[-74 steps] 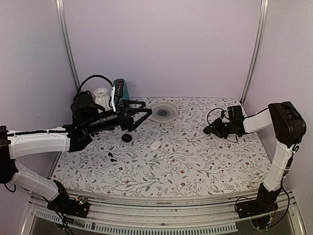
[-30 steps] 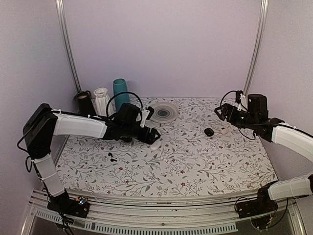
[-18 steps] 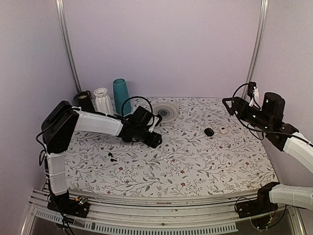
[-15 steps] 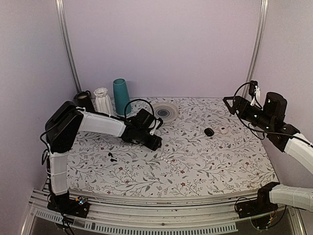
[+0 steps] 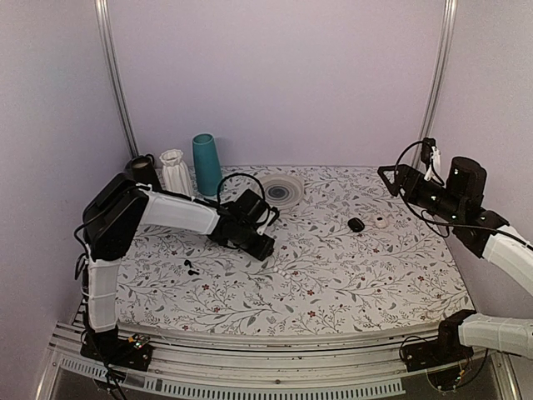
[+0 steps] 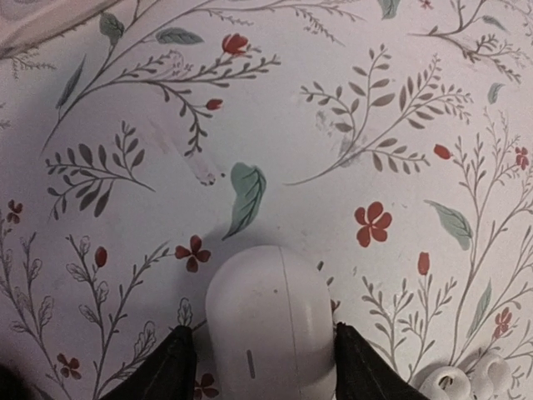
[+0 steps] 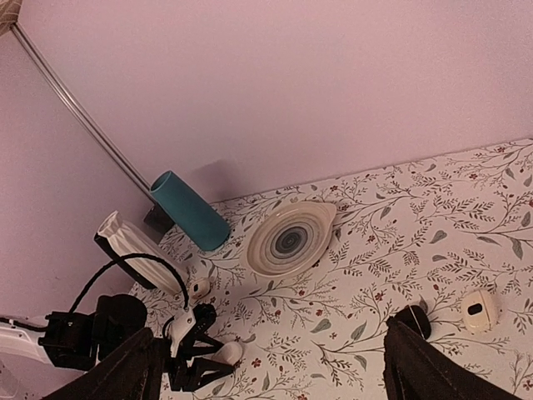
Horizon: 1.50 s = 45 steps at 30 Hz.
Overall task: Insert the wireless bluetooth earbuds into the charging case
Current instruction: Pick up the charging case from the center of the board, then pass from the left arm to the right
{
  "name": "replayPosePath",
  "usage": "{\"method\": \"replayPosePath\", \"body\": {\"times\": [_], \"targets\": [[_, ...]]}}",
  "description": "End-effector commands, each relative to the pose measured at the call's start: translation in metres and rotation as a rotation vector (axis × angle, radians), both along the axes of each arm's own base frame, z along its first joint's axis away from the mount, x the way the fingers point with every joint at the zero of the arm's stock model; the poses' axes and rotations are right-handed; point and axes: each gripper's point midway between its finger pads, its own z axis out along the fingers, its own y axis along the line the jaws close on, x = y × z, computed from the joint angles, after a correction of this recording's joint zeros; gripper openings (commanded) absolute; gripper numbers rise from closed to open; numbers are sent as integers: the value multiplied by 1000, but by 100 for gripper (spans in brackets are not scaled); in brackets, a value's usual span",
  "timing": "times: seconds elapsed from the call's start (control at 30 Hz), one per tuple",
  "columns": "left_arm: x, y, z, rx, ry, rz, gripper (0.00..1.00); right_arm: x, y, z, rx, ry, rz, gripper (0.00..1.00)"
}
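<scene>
Case grab: white pebble-shaped charging case sits bottom-centre between left gripper fingers, long axis up-frame; contact likely, pinch unconfirmed. Pale white earbuds lie lower right. Right gripper spread, far off.

1. The top view looks down from high behind the near edge over the whole floral surface.
2. The left wrist view faces straight down, very near the surface and white charging case.
3. The right wrist view looks leftward across it from high, sharing the ringed plate with the top view.
</scene>
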Motion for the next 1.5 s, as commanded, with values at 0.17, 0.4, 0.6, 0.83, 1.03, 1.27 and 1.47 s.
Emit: {"method": "replayPosePath", "body": {"times": [0.17, 0.4, 0.6, 0.83, 1.03, 1.27, 1.47], "targets": [[-1, -13, 2, 1, -17, -34, 38, -2, 18, -8, 33, 8, 92, 92], [-5, -30, 80, -216, -187, -107, 28, -7, 45, -15, 69, 38, 215, 91], [-28, -39, 151, -369, -380, -226, 27, -11, 79, -21, 83, 78, 308, 89], [-70, -51, 204, -455, -566, -380, 27, -21, 127, -13, 118, 105, 441, 88], [-90, -57, 229, -454, -667, -446, 27, -36, 162, -11, 113, 125, 543, 86], [-104, -62, 239, -361, -788, -478, 27, -52, 189, -14, 88, 155, 617, 82], [-108, -63, 240, -300, -855, -475, 26, -61, 203, -16, 74, 174, 665, 73]]}}
